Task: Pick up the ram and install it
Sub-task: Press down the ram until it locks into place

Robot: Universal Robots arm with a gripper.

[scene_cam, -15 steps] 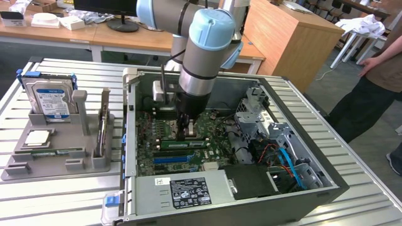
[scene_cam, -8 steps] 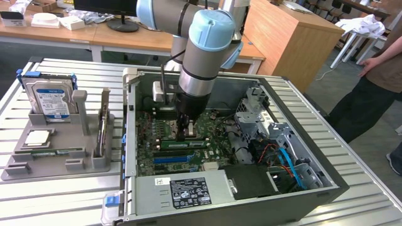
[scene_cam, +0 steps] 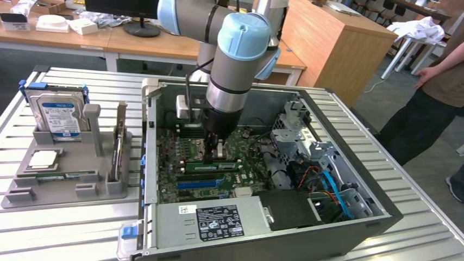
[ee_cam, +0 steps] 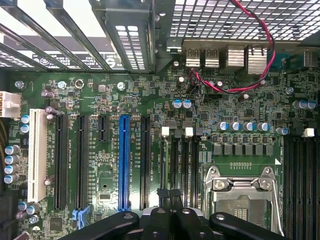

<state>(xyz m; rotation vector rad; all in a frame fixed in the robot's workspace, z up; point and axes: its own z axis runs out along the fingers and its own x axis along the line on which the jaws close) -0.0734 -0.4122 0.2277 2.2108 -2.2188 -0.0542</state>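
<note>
At the exterior view's left a grey tray sits on the slatted table. It holds a hard drive standing upright at the back and a square chip lying flat in front of it. A second ram stands on edge in the tray's slot, well apart from me.

Next comes the open case, with the motherboard lying flat inside. My arm reaches straight down into it, and my claw is pinched fully together with nothing between the fingers. The ram lies lengthwise in the memory slots directly under my fingertips. I cannot tell whether I am touching it.

In the wrist view my closed claw hangs over the dark memory slots, between the long blue slot and the silver socket.

At the exterior view's far right, a person stands beside the table.
</note>
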